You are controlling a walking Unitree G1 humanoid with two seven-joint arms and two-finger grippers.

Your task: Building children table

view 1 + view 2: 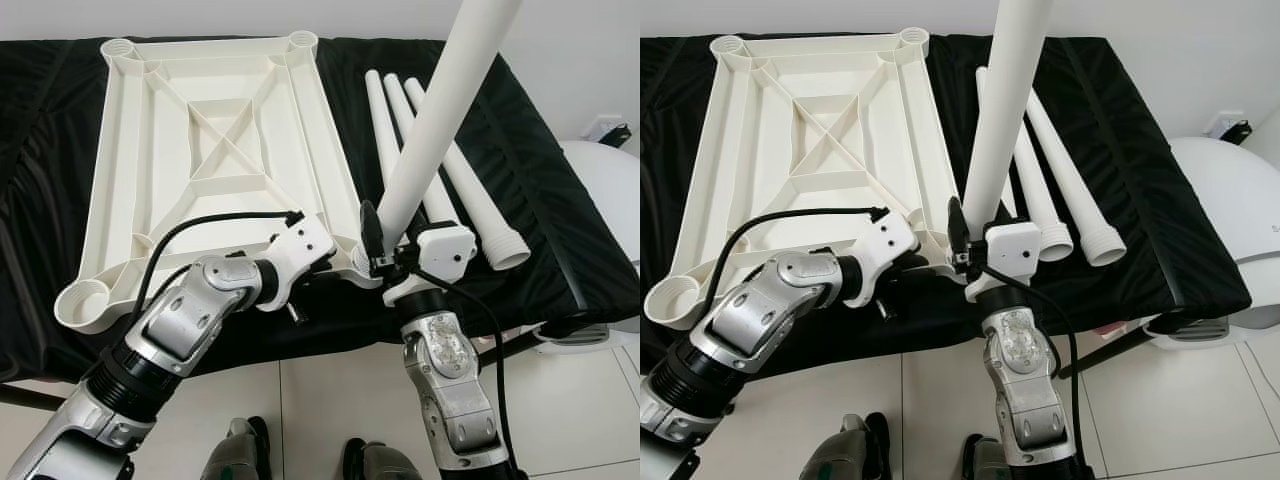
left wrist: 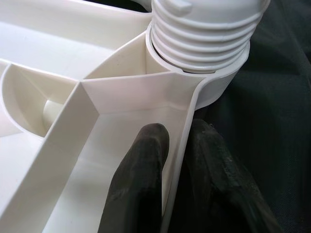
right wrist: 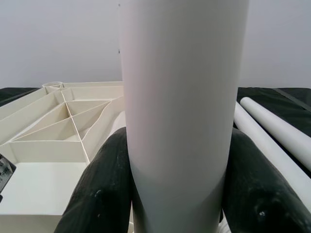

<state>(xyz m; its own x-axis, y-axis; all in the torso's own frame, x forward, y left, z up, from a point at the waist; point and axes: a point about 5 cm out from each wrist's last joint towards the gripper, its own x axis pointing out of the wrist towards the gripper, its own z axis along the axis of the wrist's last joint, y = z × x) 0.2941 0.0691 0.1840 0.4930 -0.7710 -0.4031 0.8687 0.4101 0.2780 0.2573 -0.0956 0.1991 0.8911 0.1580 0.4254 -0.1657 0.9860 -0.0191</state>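
Observation:
A white plastic tabletop (image 1: 130,170) lies upside down on a black-covered surface, its ribs facing up. My right gripper (image 3: 181,194) is shut on a white table leg (image 1: 440,110), holding it upright and slightly tilted at the tabletop's near right corner. The leg's threaded end (image 2: 204,34) sits in that corner socket (image 2: 214,87). My left gripper (image 2: 177,132) is shut on the tabletop's rim beside the socket, one finger inside the wall and one outside. Three more white legs (image 1: 450,170) lie side by side to the right of the tabletop.
The black cover (image 1: 540,220) reaches the near edge, with tiled floor (image 1: 320,400) below it. A white rounded object (image 1: 610,190) stands at the right. An empty corner socket (image 1: 85,300) sits at the tabletop's near left. My feet (image 1: 240,455) show at the bottom.

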